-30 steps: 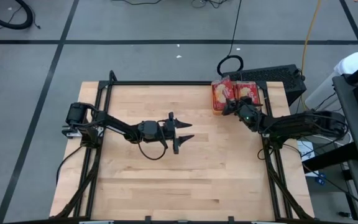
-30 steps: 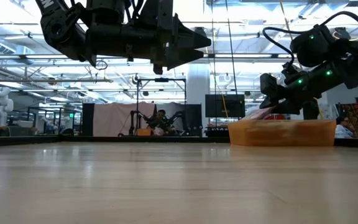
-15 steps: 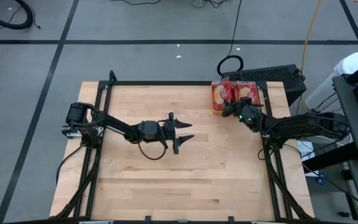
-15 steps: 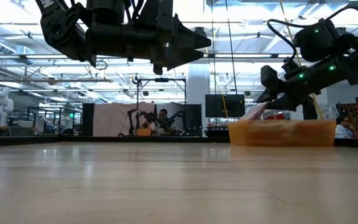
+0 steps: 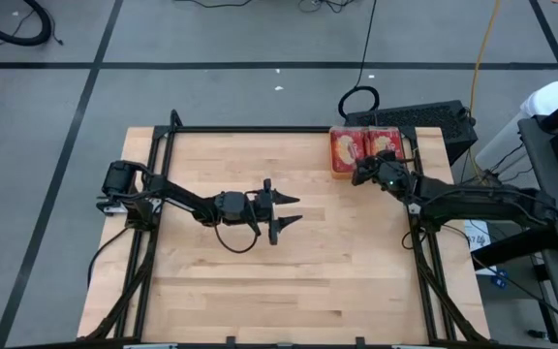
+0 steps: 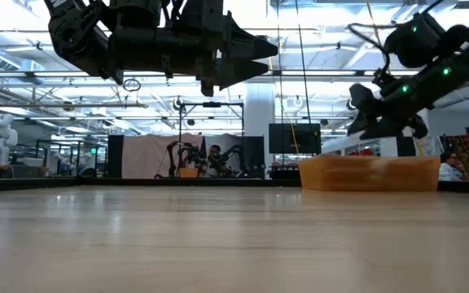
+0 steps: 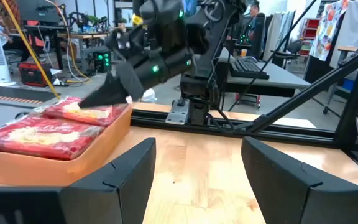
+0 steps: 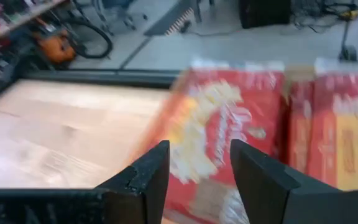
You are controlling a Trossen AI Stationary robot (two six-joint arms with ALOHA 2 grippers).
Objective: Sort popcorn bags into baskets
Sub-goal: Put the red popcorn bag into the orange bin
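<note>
Right end effector (image 5: 359, 173) lifted off orange basket (image 5: 337, 173), parted, empty, left end effector (image 5: 281, 210) open, empty

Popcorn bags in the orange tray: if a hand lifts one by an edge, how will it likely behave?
The popcorn bags lie flat in the orange tray, so they are probably light and thin, likely to sag from an edge pinch. Their printed faces look like smooth film, possibly slippery. Flat packets should not roll.

table (image 5: 240, 271): pale smooth wood | popcorn bags (image 5: 347, 148): glossy red film | basket (image 6: 369, 173): orange plastic
</note>
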